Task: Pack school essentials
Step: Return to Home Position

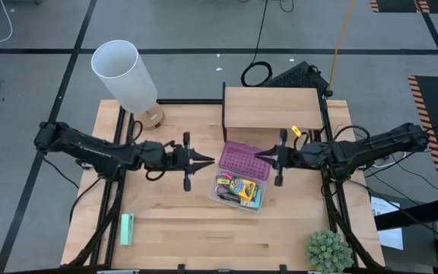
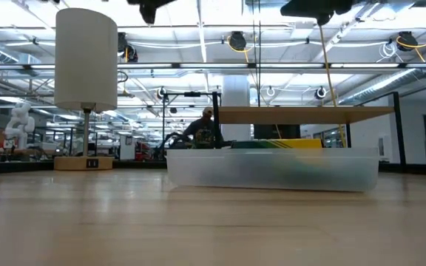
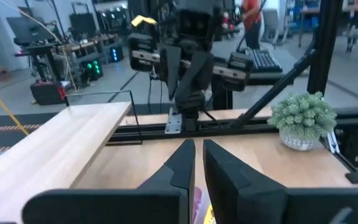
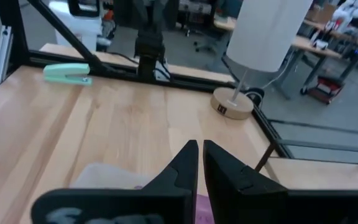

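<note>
From above, I see the clear plastic case [image 1: 239, 192] lying near the middle of my wooden table [image 1: 181, 228], just in front of a low wooden shelf [image 1: 271, 106]. Its purple lid [image 1: 243, 160] stands swung open on the side toward the shelf, showing a grid of small dots. Inside the case the school essentials sit packed together: a green-yellow crayon box [image 1: 243, 186] is the clearest item, with pencils and other small pieces beside it that are too tiny for me to tell apart. From table height, the case [image 2: 272, 168] reads as a frosted, shallow tub with a yellow and green band showing through its upper edge. The left gripper [image 1: 207, 160] hovers above the table just beside the open lid, its two dark fingers pressed nearly together around nothing. The right gripper [image 1: 261, 155] hovers at the lid's opposite edge, facing the left one, and its fingers are likewise drawn together and empty. Each wrist camera confirms only a thin slit between its own fingers [image 3: 182, 163], [image 4: 185, 163]. A mint-green block [image 1: 127, 229] lies well apart near the table's front left. A white lamp [image 1: 125, 74] stands at the back left, and a small green plant [image 1: 328, 251] sits at the front right corner.
</note>
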Robot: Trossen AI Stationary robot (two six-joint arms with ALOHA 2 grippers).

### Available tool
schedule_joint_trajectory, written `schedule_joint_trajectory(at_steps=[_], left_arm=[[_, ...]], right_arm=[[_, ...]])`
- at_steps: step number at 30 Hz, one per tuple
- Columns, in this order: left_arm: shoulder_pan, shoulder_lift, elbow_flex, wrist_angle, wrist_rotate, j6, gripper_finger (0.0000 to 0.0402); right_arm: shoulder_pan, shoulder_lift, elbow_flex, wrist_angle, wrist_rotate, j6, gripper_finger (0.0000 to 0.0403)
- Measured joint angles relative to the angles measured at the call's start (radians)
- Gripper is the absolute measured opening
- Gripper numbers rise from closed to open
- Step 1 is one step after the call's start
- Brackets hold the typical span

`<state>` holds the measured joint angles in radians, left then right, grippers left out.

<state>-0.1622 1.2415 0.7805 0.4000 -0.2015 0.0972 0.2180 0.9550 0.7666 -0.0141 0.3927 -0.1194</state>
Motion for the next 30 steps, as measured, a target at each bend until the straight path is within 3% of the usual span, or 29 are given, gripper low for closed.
schedule_joint_trajectory(at_steps=[4,9,15,30], left_arm=[[0.013,0.000,-0.119,0.187,0.003,-0.022,0.0035],[0.034,0.000,-0.215,0.297,0.072,-0.040,0.0035],[0.060,0.000,-0.297,0.417,0.074,-0.078,0.0035],[0.076,0.000,-0.336,0.344,0.035,-0.049,0.0035]], right_arm=[[0.000,-0.016,-0.102,0.149,0.000,-0.011,0.0017],[-0.002,-0.063,-0.216,0.292,0.000,-0.039,0.0017],[-0.003,-0.109,-0.338,0.457,-0.001,-0.065,0.0017],[-0.015,-0.218,-0.507,0.519,-0.004,-0.077,0.0017]])
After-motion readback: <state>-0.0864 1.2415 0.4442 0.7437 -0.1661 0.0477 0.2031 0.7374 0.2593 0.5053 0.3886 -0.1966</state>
